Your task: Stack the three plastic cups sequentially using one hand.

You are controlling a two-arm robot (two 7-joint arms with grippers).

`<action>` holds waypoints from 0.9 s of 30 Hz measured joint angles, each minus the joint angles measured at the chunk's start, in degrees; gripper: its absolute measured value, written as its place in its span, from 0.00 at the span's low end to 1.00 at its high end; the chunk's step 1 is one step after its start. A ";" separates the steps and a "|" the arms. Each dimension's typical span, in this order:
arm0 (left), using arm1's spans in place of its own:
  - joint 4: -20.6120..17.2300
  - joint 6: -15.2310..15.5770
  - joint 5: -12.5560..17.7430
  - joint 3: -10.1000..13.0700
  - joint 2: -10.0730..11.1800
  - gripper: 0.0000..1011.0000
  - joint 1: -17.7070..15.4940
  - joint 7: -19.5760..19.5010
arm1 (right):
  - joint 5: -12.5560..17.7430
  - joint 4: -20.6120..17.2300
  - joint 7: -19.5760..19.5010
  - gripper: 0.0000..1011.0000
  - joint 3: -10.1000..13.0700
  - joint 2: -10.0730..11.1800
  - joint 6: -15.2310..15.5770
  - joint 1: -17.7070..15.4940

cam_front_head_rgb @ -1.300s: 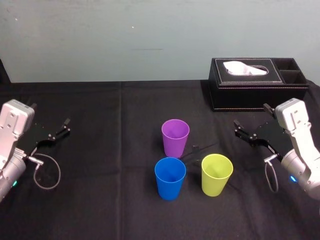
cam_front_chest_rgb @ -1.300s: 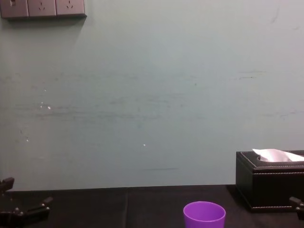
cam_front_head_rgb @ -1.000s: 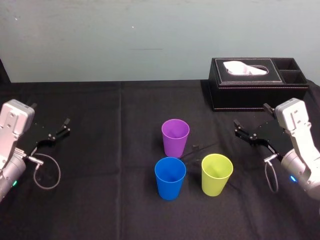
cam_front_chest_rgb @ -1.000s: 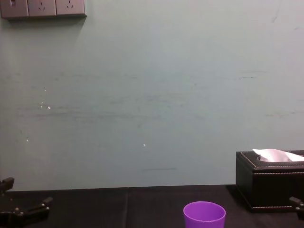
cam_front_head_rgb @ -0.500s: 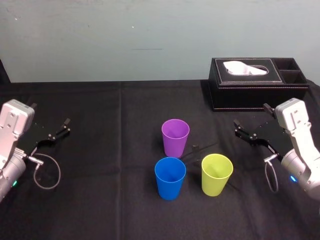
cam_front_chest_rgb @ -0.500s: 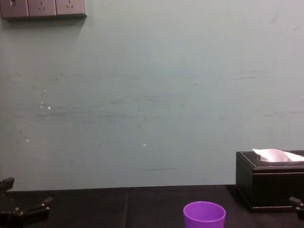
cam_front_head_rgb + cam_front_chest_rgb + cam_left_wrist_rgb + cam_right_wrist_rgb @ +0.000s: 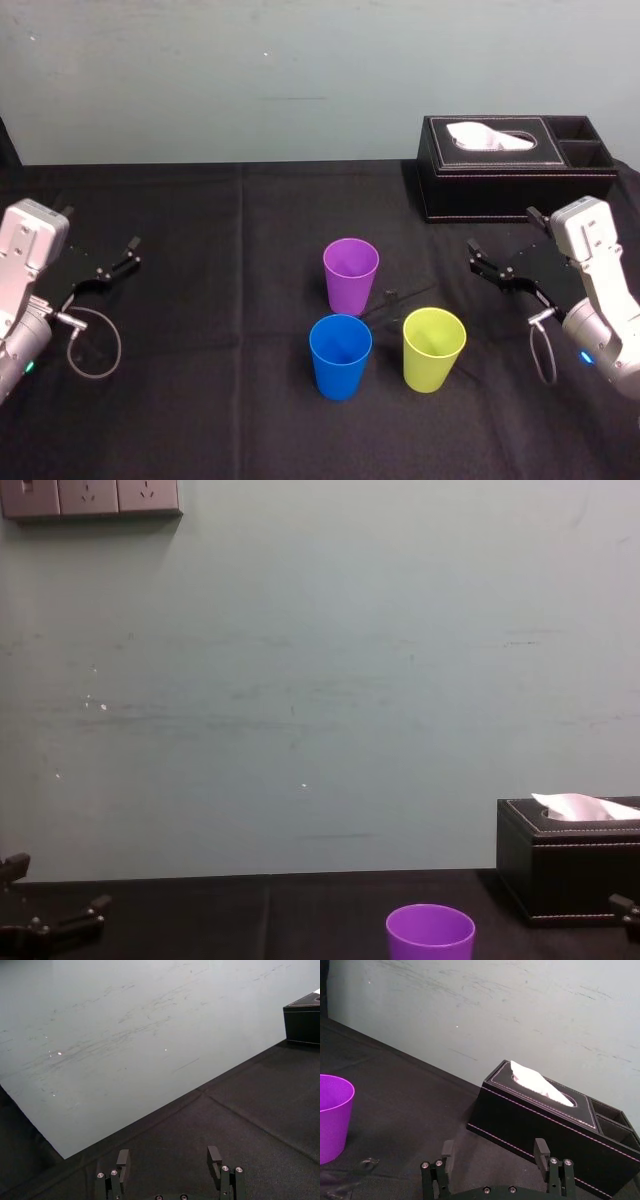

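Purple cup [image 7: 350, 274], blue cup [image 7: 340, 356], yellow-green cup [image 7: 433, 348]; black tablecloth [image 7: 220, 300]

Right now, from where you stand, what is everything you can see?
purple cup: one, purple, upright at mid-table, farthest of the three from the robot
blue cup: one, blue, upright, nearer the robot than the purple one, standing apart from it
yellow-green cup: one, yellow-green, upright, to the right of the blue one
tissue box: one, black, far right of the table by the wall
tissue: one, white, poking out of the box top
table: one, covered in black cloth
wall sockets: a row, pale grey, high on the wall to the left
left gripper: one, black, open, over the table's left side
right gripper: one, black, open, over the table's right side, near the box
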 joint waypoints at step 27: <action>0.00 0.00 0.00 0.00 0.00 1.00 0.00 0.00 | 8.95 -11.06 8.97 0.99 9.34 4.07 -1.86 -10.57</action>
